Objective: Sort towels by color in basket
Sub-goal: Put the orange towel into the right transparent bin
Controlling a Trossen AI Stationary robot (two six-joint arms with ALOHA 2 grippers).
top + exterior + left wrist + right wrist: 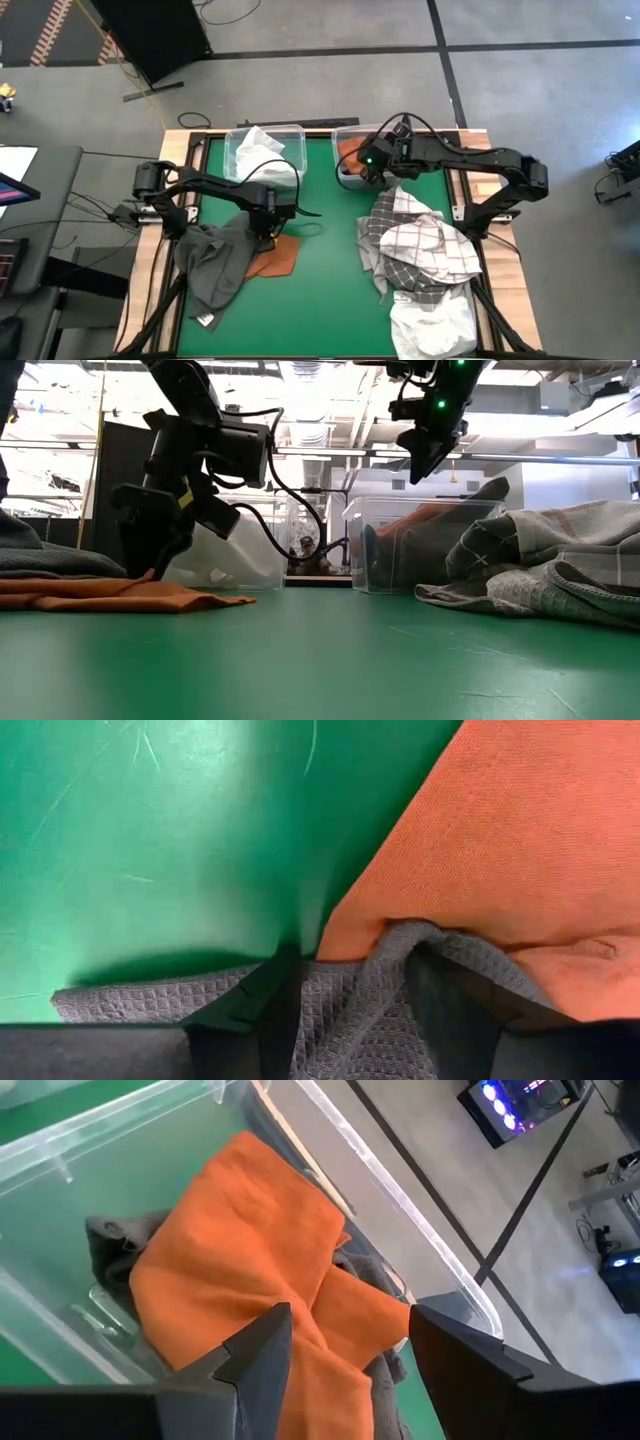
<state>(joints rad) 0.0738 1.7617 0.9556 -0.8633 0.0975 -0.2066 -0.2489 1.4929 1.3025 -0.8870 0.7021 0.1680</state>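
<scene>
Sorting is partly done: the right gripper hangs open and empty over the far-edge bin's orange towel, while the left gripper straddles a fold of the dark grey towel near the table's left edge, checked towels unsorted.

grey concrete floor, black panel, bright ceiling lights, lit monitor

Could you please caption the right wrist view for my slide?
Right gripper, fingers open, above the clear bin holding an orange towel.
</scene>
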